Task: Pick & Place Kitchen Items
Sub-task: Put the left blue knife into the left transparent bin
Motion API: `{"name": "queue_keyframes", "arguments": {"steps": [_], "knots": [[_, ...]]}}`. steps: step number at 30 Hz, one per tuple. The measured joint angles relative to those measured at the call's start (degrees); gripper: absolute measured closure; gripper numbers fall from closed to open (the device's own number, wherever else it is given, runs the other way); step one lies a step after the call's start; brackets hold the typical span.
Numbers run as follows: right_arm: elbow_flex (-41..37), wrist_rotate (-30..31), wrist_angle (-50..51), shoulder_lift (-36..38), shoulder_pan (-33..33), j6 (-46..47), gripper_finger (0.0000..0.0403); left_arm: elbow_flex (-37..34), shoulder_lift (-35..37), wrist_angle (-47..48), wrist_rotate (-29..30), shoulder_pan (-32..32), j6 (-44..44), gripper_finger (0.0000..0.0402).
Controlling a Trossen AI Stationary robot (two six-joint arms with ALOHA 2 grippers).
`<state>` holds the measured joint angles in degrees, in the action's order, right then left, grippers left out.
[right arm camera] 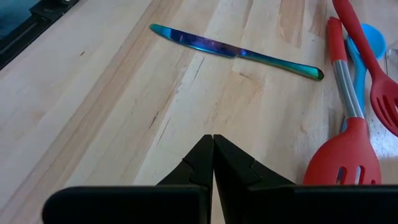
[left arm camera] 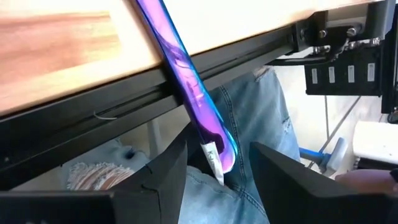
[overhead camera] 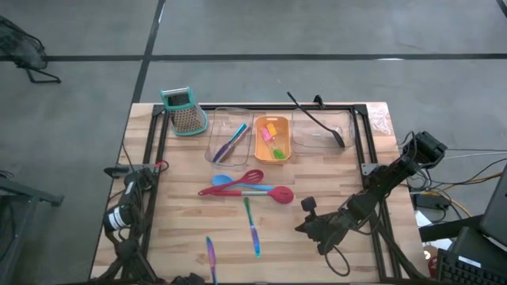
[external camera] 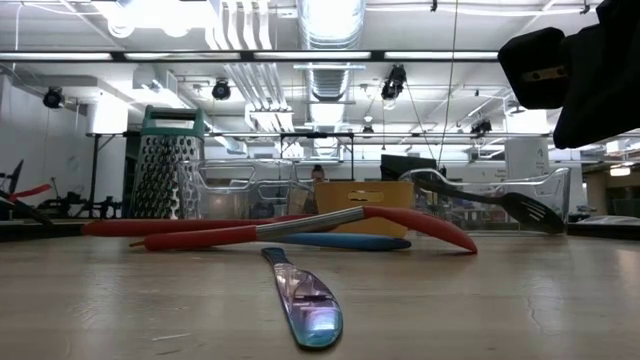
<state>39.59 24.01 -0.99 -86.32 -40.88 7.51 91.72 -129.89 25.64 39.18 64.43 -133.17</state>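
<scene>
Purple-blue iridescent cutlery piece (left arm camera: pixel 186 81) overhangs the worktop (overhead camera: pixel 182 206) edge right ahead of the left tool (left arm camera: pixel 214 177), its tip reaching down between the spread fingers (left arm camera: pixel 158 180); whether they touch it I cannot tell. A person's ripped jeans (left arm camera: pixel 261 118) show beyond that edge. Farther off stand a teal-topped grater (overhead camera: pixel 184 109) and a clear tray (overhead camera: pixel 230 142) holding thin sticks (overhead camera: pixel 232 141), then an orange tray (overhead camera: pixel 272 139) with small pieces. Ahead of the right tool (right arm camera: pixel 212 163), which is closed on nothing above the wood, lie an iridescent knife (right arm camera: pixel 233 51) and, off to one side, red spatulas (right arm camera: pixel 348 124) with a blue spoon (right arm camera: pixel 367 43). Well beyond it a long black spoon (overhead camera: pixel 317 119) rests across another clear tray (overhead camera: pixel 321 136).
</scene>
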Motion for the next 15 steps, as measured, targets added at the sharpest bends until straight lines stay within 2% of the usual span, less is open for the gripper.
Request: {"name": "queue_keyframes", "arguments": {"steps": [9,15], "knots": [[0.0,0.0,0.0,0.0,0.0,0.0,0.0394,-0.2,-0.6,-4.0,0.6,-1.5,1.8,0.0221],[0.0,0.0,0.0,0.0,0.0,0.0,0.0394,-0.1,-0.6,-3.4,0.1,-1.8,1.2,0.0221]]}}
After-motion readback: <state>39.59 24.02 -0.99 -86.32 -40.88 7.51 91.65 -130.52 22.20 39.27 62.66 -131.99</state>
